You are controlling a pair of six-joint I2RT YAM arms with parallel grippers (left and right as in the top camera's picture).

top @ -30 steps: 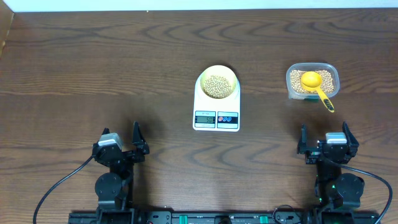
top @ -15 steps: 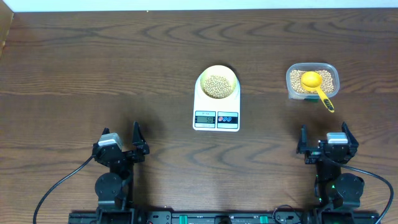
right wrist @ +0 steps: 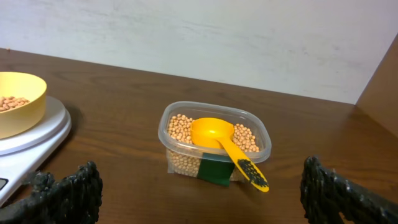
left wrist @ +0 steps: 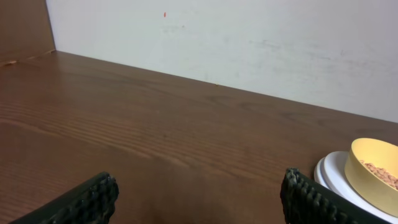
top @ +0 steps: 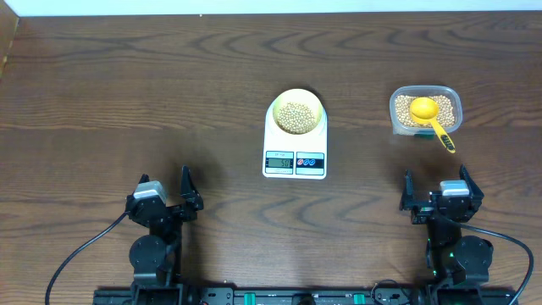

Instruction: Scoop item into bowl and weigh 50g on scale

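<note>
Overhead: soybeans [top: 295,116] in yellow bowl [top: 295,100] atop scale [top: 295,146], middle of bench [top: 127,85]. Spread apart, holding nothing: left end effector [top: 165,191], right end effector [top: 436,181], near front edge, well apart from scale.

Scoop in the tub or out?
In. The scoop rests on the beans inside the tub, handle sticking over the rim.
</note>
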